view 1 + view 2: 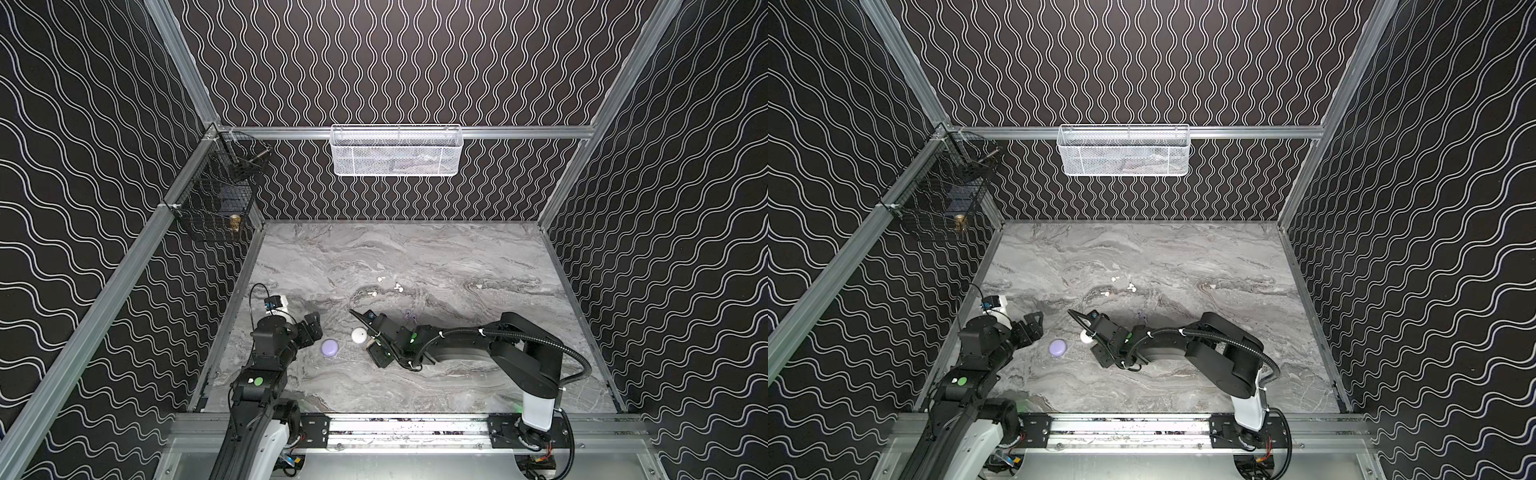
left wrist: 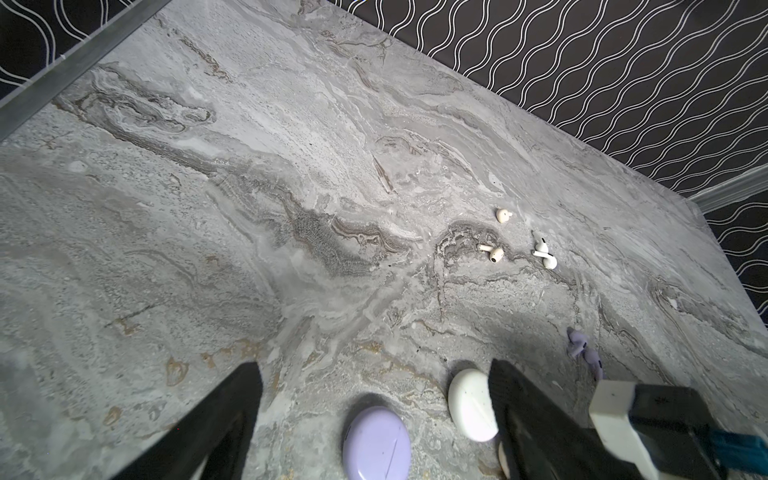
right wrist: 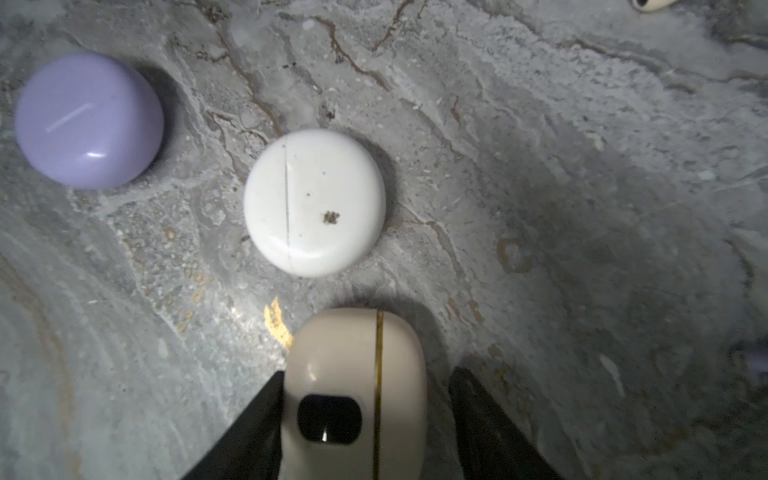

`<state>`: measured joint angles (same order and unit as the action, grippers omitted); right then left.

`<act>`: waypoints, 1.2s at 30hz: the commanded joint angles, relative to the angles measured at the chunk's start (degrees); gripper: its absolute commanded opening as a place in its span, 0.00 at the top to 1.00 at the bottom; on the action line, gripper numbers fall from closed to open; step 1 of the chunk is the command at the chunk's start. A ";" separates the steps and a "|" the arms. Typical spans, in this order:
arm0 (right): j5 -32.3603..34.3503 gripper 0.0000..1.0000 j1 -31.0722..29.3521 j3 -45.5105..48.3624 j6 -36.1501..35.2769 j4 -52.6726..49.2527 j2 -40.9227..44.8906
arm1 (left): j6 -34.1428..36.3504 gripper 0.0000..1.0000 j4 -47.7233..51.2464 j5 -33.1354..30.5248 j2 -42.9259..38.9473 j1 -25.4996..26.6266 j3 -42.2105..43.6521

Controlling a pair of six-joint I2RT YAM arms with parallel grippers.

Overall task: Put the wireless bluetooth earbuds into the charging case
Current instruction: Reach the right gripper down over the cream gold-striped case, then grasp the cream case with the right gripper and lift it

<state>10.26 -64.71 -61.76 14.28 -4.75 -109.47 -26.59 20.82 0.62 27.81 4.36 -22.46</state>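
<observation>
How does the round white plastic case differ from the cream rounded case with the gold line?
The round white plastic case is a disc with a thin dark seam; the cream rounded case is oblong, with a gold seam and a black oval window. The white case lies free on the marble tabletop; the cream case sits within the open right gripper. Both are closed and glossy.

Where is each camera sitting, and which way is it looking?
Top views: high above the front rail, both looking down over the table; left arm, right arm, left gripper and right gripper show.
Left wrist: on the left arm, facing across the table to the earbuds; its open fingers show.
Right wrist: on the right arm, facing down at the cream case between its fingers.
Shared: both wrist views see the lilac case and white case.
</observation>
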 commanded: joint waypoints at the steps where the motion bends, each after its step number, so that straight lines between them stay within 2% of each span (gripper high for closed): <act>1: -1.56 0.38 -0.65 0.42 0.39 -4.06 -0.48 | 0.13 0.11 -0.27 -0.01 -0.28 -0.05 0.13; 10: 0.81 0.39 -1.60 0.16 1.10 -5.01 -1.57 | 0.13 0.11 -0.25 -0.05 -0.19 -0.05 0.13; 17: 2.06 0.60 -1.62 1.63 0.70 -2.78 -0.80 | -0.22 0.11 0.70 0.01 -0.13 -0.05 -0.58; 20: 1.79 0.68 -1.58 5.54 -1.30 2.17 4.63 | -1.83 0.15 4.14 -0.62 0.52 -0.05 -3.95; 23: 2.01 0.69 -1.60 9.48 -5.83 7.94 11.92 | -4.76 0.16 4.56 3.25 0.61 -0.05 -7.48; 27: 3.93 0.75 -1.64 13.80 -15.50 17.46 23.40 | -8.08 0.16 1.96 8.32 -0.47 -0.05 -9.75; 31: 6.75 0.84 -1.60 17.29 -25.53 27.63 31.34 | -11.99 0.03 -1.97 15.70 -0.38 -0.05 -10.21; 34: 8.40 0.87 -1.57 20.91 -32.44 36.33 35.87 | -11.69 0.13 -4.26 23.60 1.31 -0.05 -12.31; 36: 9.57 0.86 -1.61 22.59 -36.65 41.39 37.48 | -10.39 0.15 -3.77 27.61 2.25 -0.05 -14.49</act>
<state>17.37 -66.28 -40.64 -12.23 24.49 -73.65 -37.12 20.64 19.18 29.41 4.34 -34.89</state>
